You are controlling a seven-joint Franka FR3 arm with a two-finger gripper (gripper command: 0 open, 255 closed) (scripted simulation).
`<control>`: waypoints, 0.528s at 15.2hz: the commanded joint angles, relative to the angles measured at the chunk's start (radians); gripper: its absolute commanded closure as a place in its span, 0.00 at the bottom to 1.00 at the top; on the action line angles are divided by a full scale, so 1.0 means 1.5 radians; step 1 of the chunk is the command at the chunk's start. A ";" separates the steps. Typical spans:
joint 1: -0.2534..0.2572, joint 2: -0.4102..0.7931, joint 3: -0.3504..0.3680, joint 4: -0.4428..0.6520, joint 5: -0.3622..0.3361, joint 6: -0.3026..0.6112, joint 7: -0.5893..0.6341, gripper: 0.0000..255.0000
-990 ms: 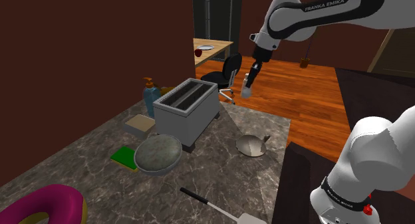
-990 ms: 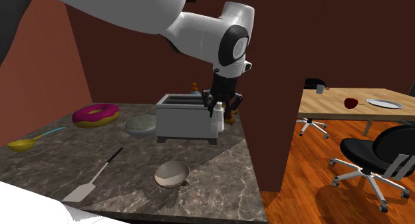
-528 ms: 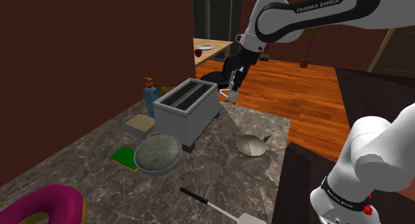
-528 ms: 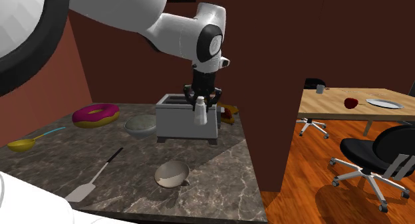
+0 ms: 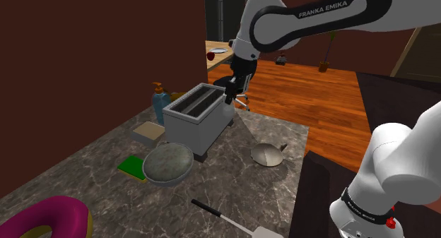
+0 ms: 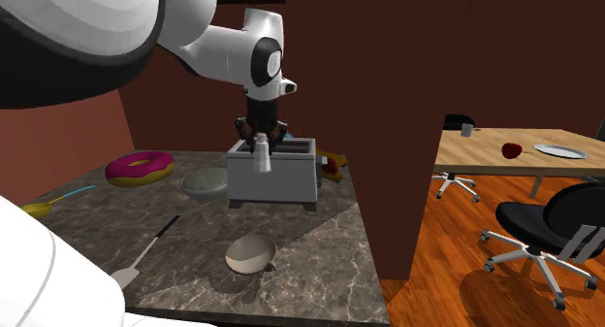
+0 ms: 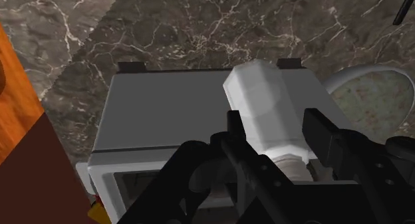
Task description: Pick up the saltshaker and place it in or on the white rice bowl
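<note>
Plainly a pale-grey, faceted saltshaker [image 7: 265, 106] — clasped in the hand [image 7: 274, 126].

The arm [image 5: 304, 21] was rendered in rounded white shells joined by dark bands, one band was lettered FRANKA EMIKA in white, a black ring with what seemed a small red mark was seen near its base, and the gripper [image 5: 229, 97] was drawn all black.
</note>
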 commanded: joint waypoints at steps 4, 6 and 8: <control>0.027 0.054 0.053 0.052 -0.002 0.013 0.080 1.00; 0.037 0.081 0.072 0.080 -0.007 0.015 0.111 1.00; 0.047 0.109 0.090 0.111 -0.013 0.017 0.142 1.00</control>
